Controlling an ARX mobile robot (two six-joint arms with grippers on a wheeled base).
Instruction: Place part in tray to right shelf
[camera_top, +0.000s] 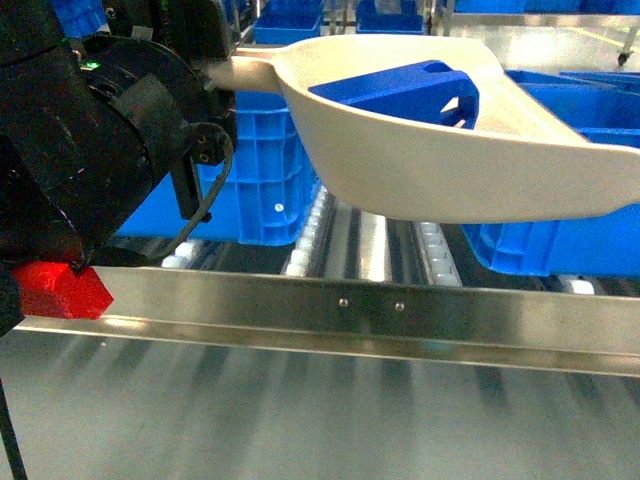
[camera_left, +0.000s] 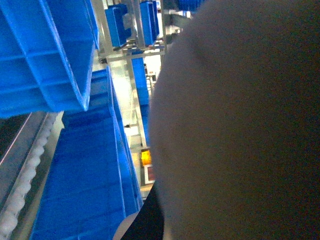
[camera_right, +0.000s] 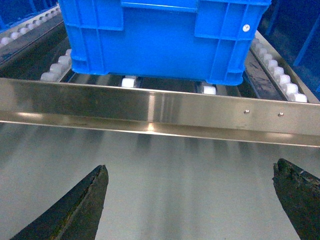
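Observation:
The beige tray (camera_top: 450, 160) hangs in the air above the right shelf (camera_top: 350, 300), level with the blue crates. The blue part (camera_top: 400, 95) lies inside its bowl. My left gripper (camera_top: 212, 72) is shut on the tray's handle at the upper left. In the left wrist view the tray's underside (camera_left: 240, 125) fills the right side as a blur and hides the jaws. In the right wrist view my right gripper (camera_right: 190, 170) stands open and empty, below and in front of the shelf's shiny front rail (camera_right: 150, 107). It does not show in the head view.
Large blue crates (camera_top: 250, 170) (camera_top: 560, 240) sit on the white rollers (camera_top: 300, 255) behind the rail, with a gap between them under the tray. Another crate (camera_right: 160, 35) stands just behind the rail ahead of the right gripper. A red piece (camera_top: 60, 290) sits on my left arm, in front of the rail's left end.

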